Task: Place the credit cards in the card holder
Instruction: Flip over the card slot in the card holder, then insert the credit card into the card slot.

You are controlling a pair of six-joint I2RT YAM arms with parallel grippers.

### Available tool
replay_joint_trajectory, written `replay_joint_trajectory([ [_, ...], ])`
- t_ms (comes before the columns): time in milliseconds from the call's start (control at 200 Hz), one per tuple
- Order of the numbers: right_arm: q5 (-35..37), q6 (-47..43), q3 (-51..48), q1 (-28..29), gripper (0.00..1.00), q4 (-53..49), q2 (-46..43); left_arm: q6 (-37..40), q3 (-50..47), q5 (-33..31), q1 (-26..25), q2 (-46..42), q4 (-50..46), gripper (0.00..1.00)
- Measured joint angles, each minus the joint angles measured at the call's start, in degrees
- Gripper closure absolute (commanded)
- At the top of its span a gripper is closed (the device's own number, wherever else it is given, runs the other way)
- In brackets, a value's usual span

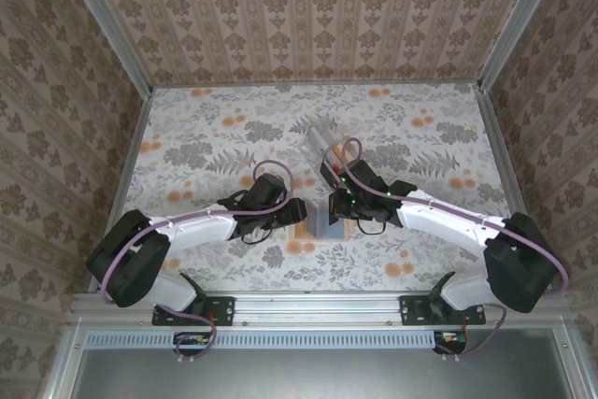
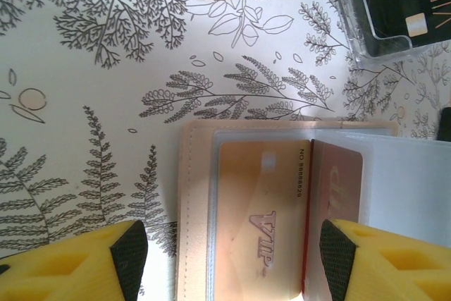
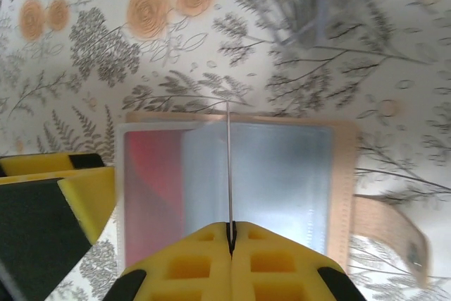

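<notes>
A tan folding wallet [image 2: 192,209] lies open on the floral table. An orange-yellow credit card [image 2: 261,209] sits under its clear sleeve, with a red credit card [image 2: 337,185] to the right of it. My left gripper [image 2: 232,262] hovers open above the orange-yellow card, its fingers wide apart and touching nothing. My right gripper [image 3: 230,229] is shut on a thin card, seen edge-on and held upright. The red card [image 3: 148,188] shows through a frosted sleeve. The clear card holder [image 1: 322,137] stands just beyond, with a black card [image 2: 405,1] in it.
The wallet's tan strap [image 3: 394,234] trails off to the right. Both arms meet over the wallet [image 1: 322,226] at the table's near middle. Patterned walls and metal rails [image 1: 140,137] close in the table. Open floral surface lies left and right.
</notes>
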Motion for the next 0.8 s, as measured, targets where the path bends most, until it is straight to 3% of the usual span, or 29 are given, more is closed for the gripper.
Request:
replay_joint_trajectory([
  [170,4.09,-0.07,-0.28,-0.02,1.0,-2.19,-6.1,-0.24,-0.39,-2.73,-0.26,-2.29,-2.71,0.24],
  [320,2.69,-0.04,-2.49,-0.07,1.0,1.14,-8.96,-0.24,-0.42,-4.85,-0.24,-3.93,-4.46,0.25],
  [580,-6.45,3.87,-8.61,0.02,1.0,15.26,-1.01,0.28,0.0,-2.69,-0.24,-0.07,-3.78,0.37],
  [800,-9.75,6.43,-11.34,0.22,1.0,23.39,3.78,0.48,0.52,-1.05,-0.26,2.97,-2.47,0.44],
])
